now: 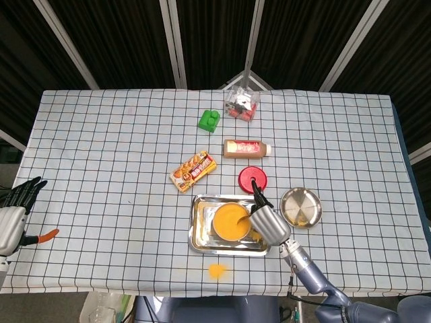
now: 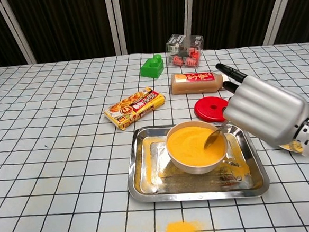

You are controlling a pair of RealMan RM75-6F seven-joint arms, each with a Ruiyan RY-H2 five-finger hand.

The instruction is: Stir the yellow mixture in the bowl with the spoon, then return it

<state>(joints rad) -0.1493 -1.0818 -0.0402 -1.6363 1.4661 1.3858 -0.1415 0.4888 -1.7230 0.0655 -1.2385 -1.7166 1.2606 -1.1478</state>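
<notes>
Table in checked white cloth, dark curtain behind, pale metal struts

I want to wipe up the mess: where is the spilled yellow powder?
Chest view, bottom centre: the yellow powder spill lies on the tablecloth just in front of the steel tray.

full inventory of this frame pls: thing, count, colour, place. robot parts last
bowl: 1, white, filled with yellow mixture, on the tray
spoon: 1, metal, tip in the mixture
tray: 1, steel, near table edge, centre
spilled powder: 1 patch, yellow, on the cloth in front of the tray
red lid: 1, behind the tray
small steel dish: 1, right of the tray
bottle: 1, brown, lying flat
snack pack: 1, yellow-orange
green block: 1, far centre
clear box: 1, red and dark contents, far centre
orange-handled tool: 1, left edge
right robot hand: silver, holds the spoon
left robot hand: left edge, fingers spread
</notes>
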